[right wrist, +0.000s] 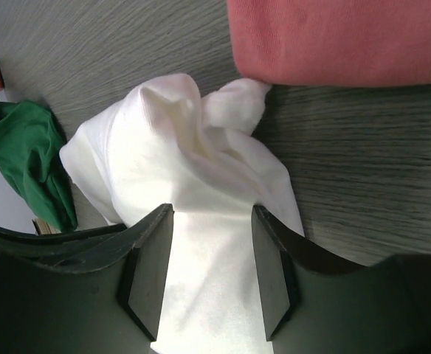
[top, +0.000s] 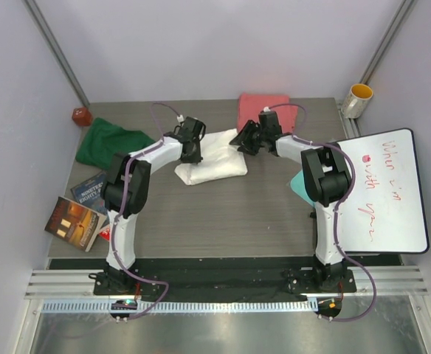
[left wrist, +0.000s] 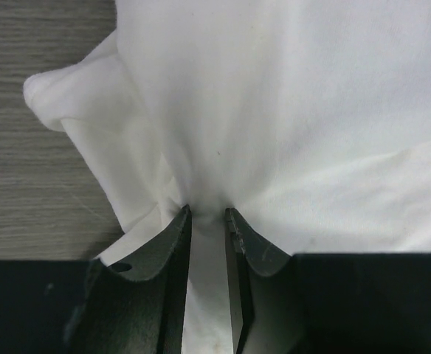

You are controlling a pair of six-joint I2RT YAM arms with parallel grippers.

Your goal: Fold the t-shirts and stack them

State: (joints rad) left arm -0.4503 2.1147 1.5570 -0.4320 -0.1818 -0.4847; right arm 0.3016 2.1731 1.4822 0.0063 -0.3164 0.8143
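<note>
The white t-shirt (top: pixel 217 161) lies bunched in a folded heap at mid-table. My left gripper (top: pixel 192 150) is on its left edge. In the left wrist view my gripper (left wrist: pixel 208 212) is shut on the white t-shirt (left wrist: pixel 289 96), with creases running into the fingertips. My right gripper (top: pixel 245 140) sits at the shirt's right end. Its jaws (right wrist: pixel 212 210) stand open astride smooth white t-shirt cloth (right wrist: pixel 178 147). The coral-pink t-shirt (top: pixel 260 109) lies folded just behind, and shows as pink cloth (right wrist: pixel 333 37) in the right wrist view. The dark green t-shirt (top: pixel 108 141) is crumpled at far left (right wrist: pixel 23 147).
Two books (top: pixel 77 221) lie at the left table edge. A whiteboard (top: pixel 385 192) with red writing covers the right side, with a teal sheet (top: pixel 298 184) poking out beside it. A yellow mug (top: pixel 359 99) stands at the back right and a small red object (top: pixel 81 116) at the back left.
</note>
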